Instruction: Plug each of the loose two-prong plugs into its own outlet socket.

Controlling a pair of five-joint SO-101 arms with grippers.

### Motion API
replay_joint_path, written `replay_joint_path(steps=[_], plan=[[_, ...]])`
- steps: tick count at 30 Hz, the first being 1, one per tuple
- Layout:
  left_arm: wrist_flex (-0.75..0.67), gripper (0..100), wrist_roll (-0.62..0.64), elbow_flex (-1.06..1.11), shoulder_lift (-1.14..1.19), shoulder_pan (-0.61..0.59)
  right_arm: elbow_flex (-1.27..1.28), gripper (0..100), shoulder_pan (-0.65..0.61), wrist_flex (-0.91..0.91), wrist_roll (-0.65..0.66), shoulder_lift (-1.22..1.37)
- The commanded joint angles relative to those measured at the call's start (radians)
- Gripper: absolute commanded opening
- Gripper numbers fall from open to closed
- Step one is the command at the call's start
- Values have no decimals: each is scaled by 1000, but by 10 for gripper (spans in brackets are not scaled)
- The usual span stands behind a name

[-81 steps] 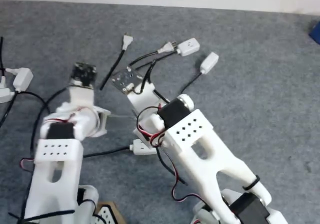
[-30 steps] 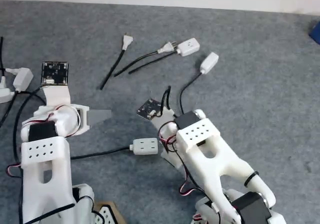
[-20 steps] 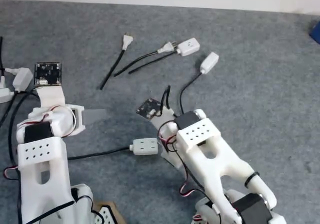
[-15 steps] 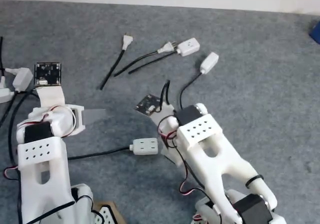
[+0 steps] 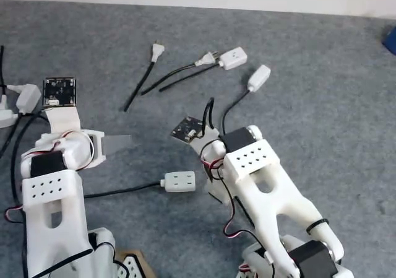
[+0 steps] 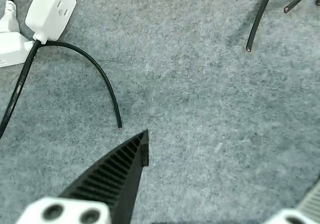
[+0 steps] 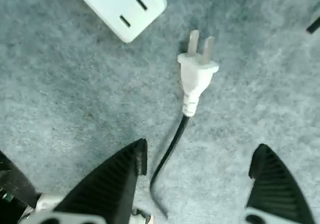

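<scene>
Progress: early. One plugged lead (image 5: 206, 59) looks seated in the far socket (image 5: 234, 57), though I cannot be sure; the other plugs lie loose.
Right pincer (image 7: 200, 148): released, jaws either side of the cable of the loose plug (image 7: 197, 69) on the tabletop (image 7: 270, 94).
Near socket (image 7: 122, 4): slots empty, just beside the prongs.
Left pincer (image 6: 227, 169): released, holding nothing.
Remaining: grasp, align and insert.
</scene>
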Motion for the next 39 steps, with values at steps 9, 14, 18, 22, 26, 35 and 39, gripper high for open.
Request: replay_joint_path(steps=[9, 14, 18, 22, 26, 35, 39], plan=[[-12, 489, 2, -13, -5, -8, 130, 325, -13, -430, -123, 97], [-9, 489, 2, -13, -5, -8, 62, 325, -5, -456, -135, 226], [-9, 489, 2, -13, -5, -8, 35, 325, -10, -455, -135, 260], [-9, 489, 2, -12, -5, -8, 31, 325, -13, -397, -146, 259], [-9, 489, 2, -12, -2, -8, 31, 325, -12, -355, -196, 259], [-9, 489, 2, -10, -1, -16, 33, 290, -117, -272, -129, 255], [-12, 489, 2, -10, 1, -50, 36, 198, -137, -213, -74, 162]])
